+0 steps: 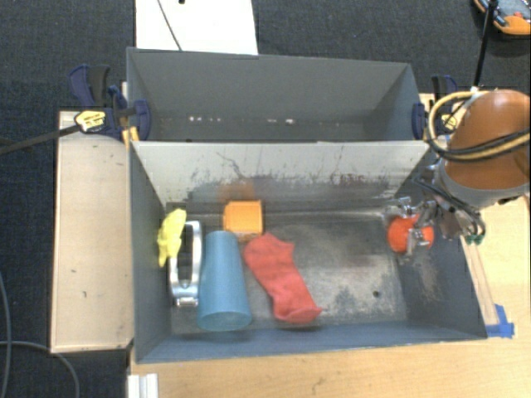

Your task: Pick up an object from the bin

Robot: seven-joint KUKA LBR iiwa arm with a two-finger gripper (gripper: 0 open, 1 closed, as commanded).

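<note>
In the camera view we see the arm [485, 143] reaching in over the right rim of the grey bin [348, 268], with its jaws low at the right end of the floor, close to the right wall. A small round orange-red thing [400, 235] sits right at the jaws, on their left side. We cannot tell whether it lies between them, nor whether the jaws stand wide or narrow. The bin's other contents lie well apart from the jaws, in the left half. A red cloth [280, 277] lies crumpled near the middle, running from the back toward the front wall. Just beside it on the left a light blue cup [224, 282] lies on its side, wider end toward the front wall. A shiny silver metal piece [186, 265] rests against the cup's left side, and a yellow thing [172, 235] touches that piece by the left wall. An orange block [243, 218] sits behind the cup and cloth, near the back wall
</note>
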